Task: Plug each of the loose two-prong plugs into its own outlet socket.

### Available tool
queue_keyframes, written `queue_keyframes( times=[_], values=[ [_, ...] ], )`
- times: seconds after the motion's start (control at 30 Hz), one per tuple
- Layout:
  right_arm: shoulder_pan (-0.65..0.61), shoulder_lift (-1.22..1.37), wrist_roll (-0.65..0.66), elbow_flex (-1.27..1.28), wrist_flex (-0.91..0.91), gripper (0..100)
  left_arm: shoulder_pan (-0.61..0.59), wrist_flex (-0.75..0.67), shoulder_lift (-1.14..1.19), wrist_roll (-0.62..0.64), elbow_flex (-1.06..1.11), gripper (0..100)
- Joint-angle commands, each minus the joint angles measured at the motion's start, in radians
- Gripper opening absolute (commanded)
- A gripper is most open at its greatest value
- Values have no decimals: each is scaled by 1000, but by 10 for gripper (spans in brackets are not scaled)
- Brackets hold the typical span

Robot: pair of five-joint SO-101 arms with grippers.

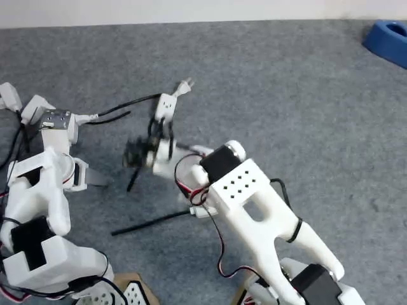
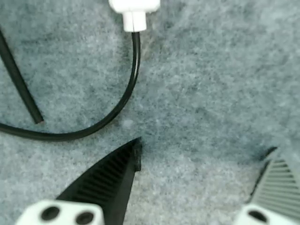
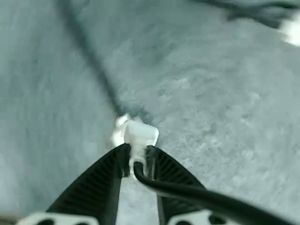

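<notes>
My right gripper [image 3: 137,152] is shut on a small white two-prong plug [image 3: 138,136] just above the grey carpet, its black cable [image 3: 197,192] trailing back over the fingers. In the high view this right gripper [image 1: 145,152] sits mid-table, just below a white socket block [image 1: 166,107] with a small white plug [image 1: 184,86] beyond it. My left gripper [image 2: 204,147] hangs open over bare carpet with nothing between its fingers. A white plug [image 2: 134,7] with a curving black cable [image 2: 126,93] lies ahead of it. The left gripper [image 1: 89,176] is at the table's left.
More white plug or socket pieces [image 1: 25,105] lie at the far left edge, with black cables [image 1: 127,105] running across the carpet. A loose black cable [image 1: 149,223] lies near the right arm. A blue container [image 1: 389,39] sits at the back right corner.
</notes>
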Motion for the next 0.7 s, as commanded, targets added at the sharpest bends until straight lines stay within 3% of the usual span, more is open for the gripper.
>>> queue_keyframes(
  times=[0.0, 0.1, 0.17, 0.47, 0.67],
  values=[
    [153, 13, -516, -120, 10, 6, 4, -14, -16, 17, -28, 383],
    [266, 70, -770, -116, 16, 6, 10, -14, -16, 31, -28, 383],
    [280, 122, -841, -104, 21, 6, 12, -14, -16, 31, -28, 383],
    [196, 128, -948, 22, 19, 6, 12, -17, -13, 57, -33, 382],
    [194, -8, -859, 33, 50, 6, 12, -18, -8, 57, -35, 382]
  ],
)
